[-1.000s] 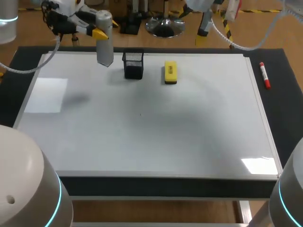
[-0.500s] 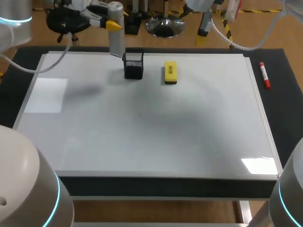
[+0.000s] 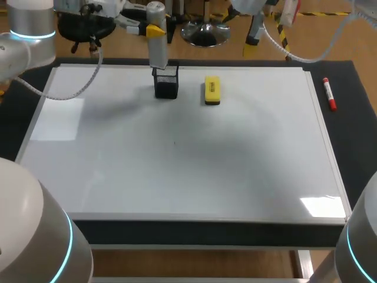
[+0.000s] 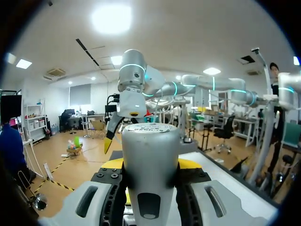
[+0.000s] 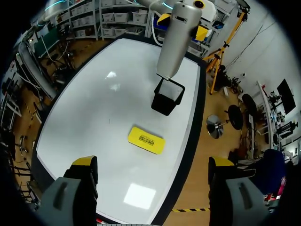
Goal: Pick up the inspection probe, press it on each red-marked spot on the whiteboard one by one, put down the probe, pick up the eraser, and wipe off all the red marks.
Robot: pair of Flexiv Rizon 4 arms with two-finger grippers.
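As my left gripper (image 3: 153,29), clamped on the probe (image 3: 158,50), has carried it right over the holder (image 3: 166,87), set-down seems next. My right gripper (image 5: 153,162) is open, empty.

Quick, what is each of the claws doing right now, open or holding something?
Left gripper: shut on the grey cylindrical metal probe.
Right gripper: open, empty.

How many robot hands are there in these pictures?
2. The left hand holds the grey probe over the black holder; the right hand hangs open above the whiteboard.
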